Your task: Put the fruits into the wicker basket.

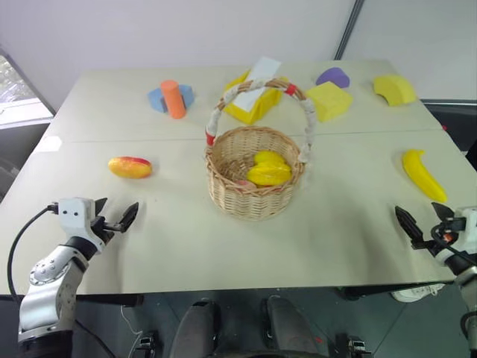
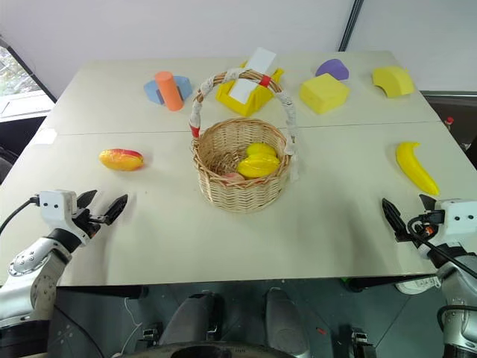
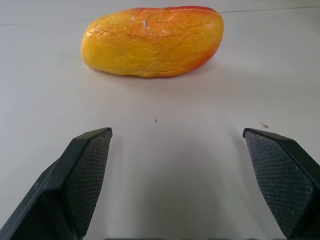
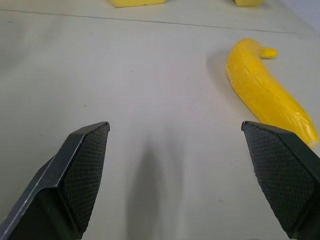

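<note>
At lower left of the head view, the left end effector [image 1: 118,218] stands wide open, empty, short of the oval red-and-yellow mango [image 1: 130,166]. Advance straight, centre it, then close. Lower right, the right end effector [image 1: 422,217], equally open, faces the curved yellow banana [image 1: 422,174]. Mid-tabletop [image 1: 335,224], the round woven wicker basket [image 1: 253,195] holds 2 yellow fruits [image 1: 268,170].

The wicker basket [image 1: 253,175] stands upright mid-tabletop, its cloth-wrapped handle arched overhead, with yellow fruits [image 1: 269,170] already inside. A red-and-yellow mango [image 1: 130,167] lies well to its left. A yellow banana [image 1: 422,174] lies far right.
</note>
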`<state>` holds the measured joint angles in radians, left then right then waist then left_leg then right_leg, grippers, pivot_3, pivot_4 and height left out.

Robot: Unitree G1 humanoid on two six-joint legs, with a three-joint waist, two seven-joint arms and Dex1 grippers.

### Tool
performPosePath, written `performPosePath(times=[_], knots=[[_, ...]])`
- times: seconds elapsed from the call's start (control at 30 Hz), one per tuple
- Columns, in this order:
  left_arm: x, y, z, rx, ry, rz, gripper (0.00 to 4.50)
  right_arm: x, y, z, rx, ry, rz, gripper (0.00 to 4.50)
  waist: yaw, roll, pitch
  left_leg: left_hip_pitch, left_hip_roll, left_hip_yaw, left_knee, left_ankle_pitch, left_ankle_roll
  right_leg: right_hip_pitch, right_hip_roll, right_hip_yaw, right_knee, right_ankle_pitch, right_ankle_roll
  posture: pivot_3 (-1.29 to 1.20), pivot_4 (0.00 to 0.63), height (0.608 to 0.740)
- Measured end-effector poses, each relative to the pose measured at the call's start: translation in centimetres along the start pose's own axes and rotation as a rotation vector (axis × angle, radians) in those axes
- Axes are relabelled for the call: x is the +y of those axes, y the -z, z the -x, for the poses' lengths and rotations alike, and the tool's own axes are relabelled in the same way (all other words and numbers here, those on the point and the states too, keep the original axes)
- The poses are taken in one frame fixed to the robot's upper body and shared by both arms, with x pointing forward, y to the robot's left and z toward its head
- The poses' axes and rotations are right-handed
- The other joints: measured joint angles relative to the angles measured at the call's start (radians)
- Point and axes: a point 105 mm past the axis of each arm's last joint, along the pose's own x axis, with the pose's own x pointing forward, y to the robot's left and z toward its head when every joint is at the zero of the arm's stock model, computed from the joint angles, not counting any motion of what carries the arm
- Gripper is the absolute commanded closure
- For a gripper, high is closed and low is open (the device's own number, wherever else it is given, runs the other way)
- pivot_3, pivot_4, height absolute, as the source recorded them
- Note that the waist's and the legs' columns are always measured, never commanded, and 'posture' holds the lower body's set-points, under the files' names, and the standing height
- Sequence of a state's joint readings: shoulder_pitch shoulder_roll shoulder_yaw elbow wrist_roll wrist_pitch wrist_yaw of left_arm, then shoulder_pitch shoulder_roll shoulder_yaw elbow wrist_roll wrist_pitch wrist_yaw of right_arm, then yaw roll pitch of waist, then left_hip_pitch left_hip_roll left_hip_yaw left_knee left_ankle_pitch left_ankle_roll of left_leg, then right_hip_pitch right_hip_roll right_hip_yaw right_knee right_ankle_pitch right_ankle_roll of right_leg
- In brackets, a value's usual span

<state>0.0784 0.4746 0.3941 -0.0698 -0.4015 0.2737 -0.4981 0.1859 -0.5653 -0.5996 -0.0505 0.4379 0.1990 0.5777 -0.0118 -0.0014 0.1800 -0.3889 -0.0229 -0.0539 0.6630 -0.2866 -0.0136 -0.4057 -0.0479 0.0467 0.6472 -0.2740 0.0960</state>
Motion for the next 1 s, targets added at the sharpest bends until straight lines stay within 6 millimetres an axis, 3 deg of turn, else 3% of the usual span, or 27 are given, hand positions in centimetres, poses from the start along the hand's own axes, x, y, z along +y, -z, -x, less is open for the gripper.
performPosePath(times=[0.23,0.43,0.67,1.0], knots=[[0.0,0.0,0.0,-0.003,-0.003,-0.002,0.0,0.2,-0.4,-0.2,-0.007,-0.013,0.007,0.09,-0.001,0.0,0.0,0.0,0.0,0.0,0.0,0.0,0.0,0.0,0.0,0.0,0.0,0.0,0.0,0.0,0.15,0.74],[0.4,-1.0,-0.6,-0.016,-0.003,-0.039,0.0,2.5,-3.9,-1.2,-0.084,-0.139,0.044,0.09,-0.001,0.0,0.0,0.0,0.0,0.0,0.0,0.0,0.0,0.0,0.001,0.0,0.001,0.0,0.0,0.0,0.15,0.74],[1.0,-3.9,-1.1,-0.042,0.044,-0.19,0.0,8.8,-9.6,-0.8,-0.143,-0.485,0.094,0.09,0.001,0.0,0.0,0.0,0.0,-0.001,0.0,0.0,0.0,0.0,0.0,-0.001,0.0,0.0,0.0,0.0,0.15,0.74],[2.0,-7.5,-3.4,0.033,0.137,-0.73,0.0,18.4,-12.5,2.3,-0.143,-0.964,0.121,0.09,-0.001,-0.001,0.0,-0.001,0.0,-0.001,0.0,0.0,0.0,-0.001,0.0,-0.001,0.0,0.0,0.0,0.0,0.15,0.74]])
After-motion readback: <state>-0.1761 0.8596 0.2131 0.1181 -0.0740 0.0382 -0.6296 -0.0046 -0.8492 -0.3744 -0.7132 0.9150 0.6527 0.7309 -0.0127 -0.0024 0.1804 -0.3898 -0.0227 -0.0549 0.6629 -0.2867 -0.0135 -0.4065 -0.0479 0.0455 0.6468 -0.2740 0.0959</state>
